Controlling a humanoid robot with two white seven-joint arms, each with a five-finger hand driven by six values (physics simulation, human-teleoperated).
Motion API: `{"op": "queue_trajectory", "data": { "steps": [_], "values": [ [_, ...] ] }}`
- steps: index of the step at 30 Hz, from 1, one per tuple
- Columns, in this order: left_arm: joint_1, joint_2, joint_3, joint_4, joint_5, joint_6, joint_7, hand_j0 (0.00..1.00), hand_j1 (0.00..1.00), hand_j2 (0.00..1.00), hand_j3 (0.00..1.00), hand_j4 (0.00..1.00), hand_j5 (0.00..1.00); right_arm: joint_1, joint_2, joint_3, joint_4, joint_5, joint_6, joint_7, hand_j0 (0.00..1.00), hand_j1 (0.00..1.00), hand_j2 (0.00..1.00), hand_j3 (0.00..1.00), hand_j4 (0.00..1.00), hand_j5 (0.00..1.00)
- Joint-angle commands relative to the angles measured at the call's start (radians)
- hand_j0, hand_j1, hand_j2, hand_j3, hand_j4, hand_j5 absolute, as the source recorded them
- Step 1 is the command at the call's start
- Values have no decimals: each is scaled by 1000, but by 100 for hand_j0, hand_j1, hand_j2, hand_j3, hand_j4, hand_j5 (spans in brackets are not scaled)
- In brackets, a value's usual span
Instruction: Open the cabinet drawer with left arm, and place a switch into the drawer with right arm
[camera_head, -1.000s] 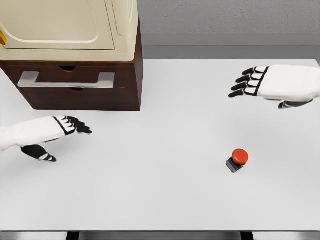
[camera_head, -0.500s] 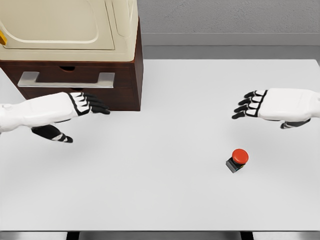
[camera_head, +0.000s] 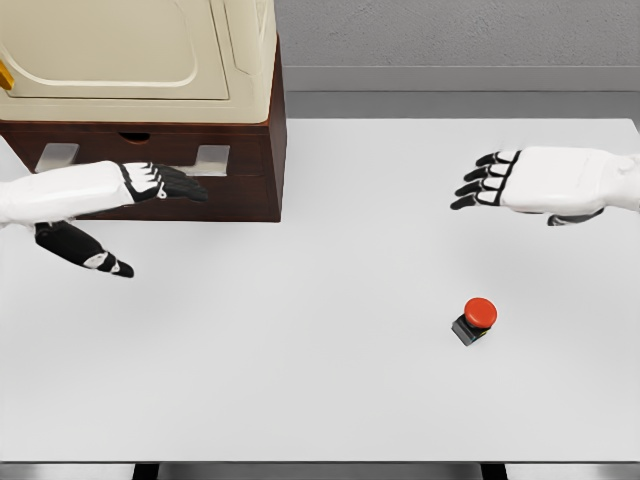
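Left hand (camera_head: 120, 190) is in front of the cabinet (camera_head: 170, 170), fingers straight and spread, thumb hanging low, gripping nothing. It overlaps the middle of the metal drawer handle (camera_head: 212, 157); only the handle's two ends show either side of it. Can't tell if the fingers touch the handle. Drawer (camera_head: 240, 160) sits flush, closed.

Right hand (camera_head: 520, 182) hovers over the white table (camera_head: 320, 400) on the right side, fingers apart and loosely bent, empty.

Switch (camera_head: 476, 319), red button on a dark base, sits on the table below and a bit left of the right hand, clear of it, well apart from the cabinet.

Cream appliance (camera_head: 140, 60) sits on top of the cabinet.
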Motion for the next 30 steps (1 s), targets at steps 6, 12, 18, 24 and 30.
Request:
{"op": "queue_trajectory", "data": {
  "steps": [6, 12, 18, 24, 30],
  "values": [
    [-73, 3, -46, -2, 212, 327, -229, 100, 100, 100, 100, 100, 100, -17, -26, 49, -21, -4, 2, 0, 100, 100, 100, 100, 100, 100],
    [-102, -2, -44, 6, 201, 554, -135, 99, 99, 99, 99, 99, 99, -31, -30, 51, -21, -8, 2, 0, 100, 100, 100, 100, 100, 100],
    [-122, 1, -44, 7, 200, 579, -152, 99, 99, 99, 99, 99, 99, -37, -30, 52, -21, -8, 2, 0, 100, 100, 100, 100, 100, 100],
    [-128, 1, -44, 7, 177, 625, -152, 99, 99, 99, 99, 99, 99, -44, -24, 167, -34, -2, 2, 0, 100, 100, 100, 100, 100, 100],
    [-128, 1, -44, 18, 177, 628, -149, 100, 100, 100, 100, 100, 100, -44, -15, 204, -34, -2, 2, 0, 100, 100, 100, 100, 100, 100]
  ]
}}
